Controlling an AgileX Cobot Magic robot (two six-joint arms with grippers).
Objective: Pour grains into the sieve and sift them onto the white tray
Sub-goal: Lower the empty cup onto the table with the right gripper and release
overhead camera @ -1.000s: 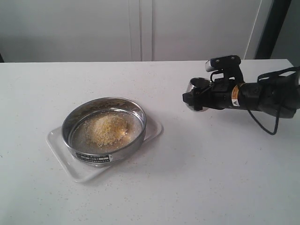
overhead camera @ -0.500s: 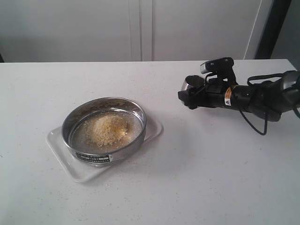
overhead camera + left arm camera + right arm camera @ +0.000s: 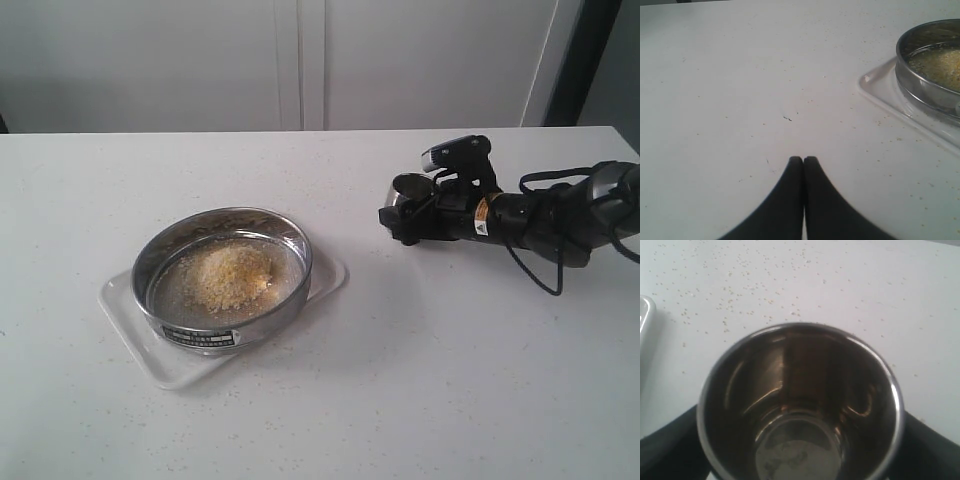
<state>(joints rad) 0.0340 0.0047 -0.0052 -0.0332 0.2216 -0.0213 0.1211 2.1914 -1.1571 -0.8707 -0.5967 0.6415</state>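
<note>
Exterior view. We see the sieve standing inside the white tray on the left half of the white table, its black label plate facing the camera. The grains lie as a low yellow and off-white heap on the mesh, a little towards the far side. Well apart to the right, the right gripper reaches in level above the table, with a small steel cup clamped in its jaws, the mouth of the cup turned upward.

Left wrist view. We see the left gripper with its two dark fingers pressed together and nothing between them, above bare table. One corner of the white tray and part of the sieve wall enter at the edge of the picture, with grains visible on the mesh; both are apart from the fingertips.

Right wrist view. We look straight down into the steel cup, whose bare polished bottom shows. A dark finger lies against each side of it, so the pincer is closed on the cup. Stray granules dot the table beyond, and a sliver of the white tray shows at the picture's edge.
</note>
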